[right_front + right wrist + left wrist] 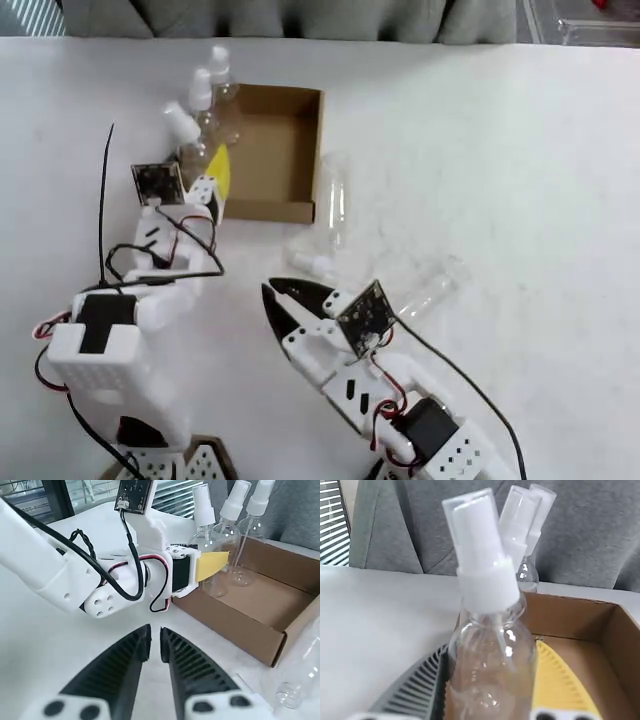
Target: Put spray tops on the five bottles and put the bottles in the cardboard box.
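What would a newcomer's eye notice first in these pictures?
The left gripper clamps a clear plastic bottle with a white spray top at the brown cardboard box's edge, beside two more topped bottles. Two clear uncapped bottles lie on the white table near the box, ahead of the open black right gripper.

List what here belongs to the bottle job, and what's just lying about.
Job: cardboard box; capped bottle held in the left gripper; two more capped bottles next to it; two uncapped bottles lying on the table; loose spray top; right gripper.
Lying about: grey cushions; clear container at the far corner.
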